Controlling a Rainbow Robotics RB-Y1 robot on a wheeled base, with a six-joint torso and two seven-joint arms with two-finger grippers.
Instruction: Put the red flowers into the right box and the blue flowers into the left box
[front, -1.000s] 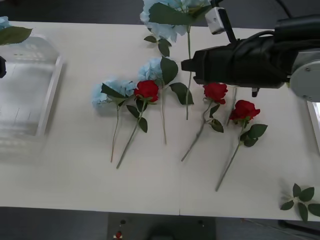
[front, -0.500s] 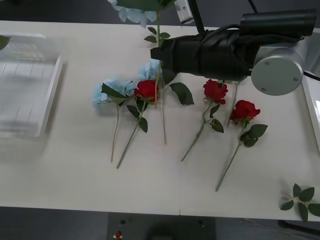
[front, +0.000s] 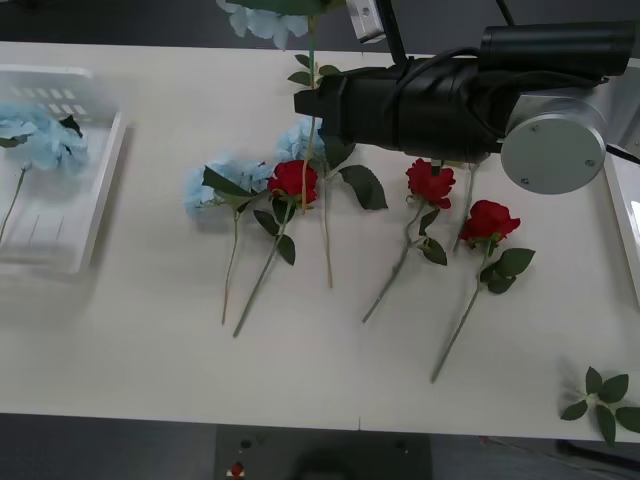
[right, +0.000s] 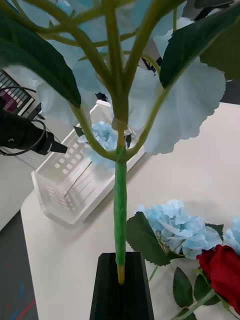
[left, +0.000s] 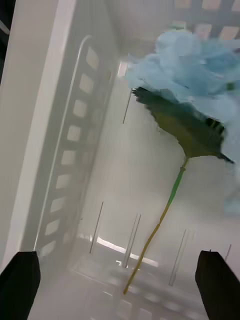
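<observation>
My right gripper (front: 305, 100) is shut on the thin stem of a blue flower (front: 265, 18), held upright above the table's far middle. In the right wrist view its black fingers (right: 107, 285) pinch the stem's lower end, with the pale bloom (right: 185, 105) overhead. My left gripper (left: 119, 285) stands open over the left box (front: 100, 190), where a blue flower (left: 195, 85) lies on the ridged bottom. Two blue flowers (front: 215, 185) (front: 300, 138) and three red flowers (front: 293, 180) (front: 430, 182) (front: 488, 220) lie on the table. The right box (front: 630, 230) shows by its edge.
A loose green leaf sprig (front: 600, 395) lies near the table's front right corner. The right arm's black forearm and grey joint (front: 552, 150) hang over the table's back right. The flowers' long stems point toward the front edge.
A blue flower now lies in the left box, which held none before. My right arm has carried its blue flower leftward and higher.
</observation>
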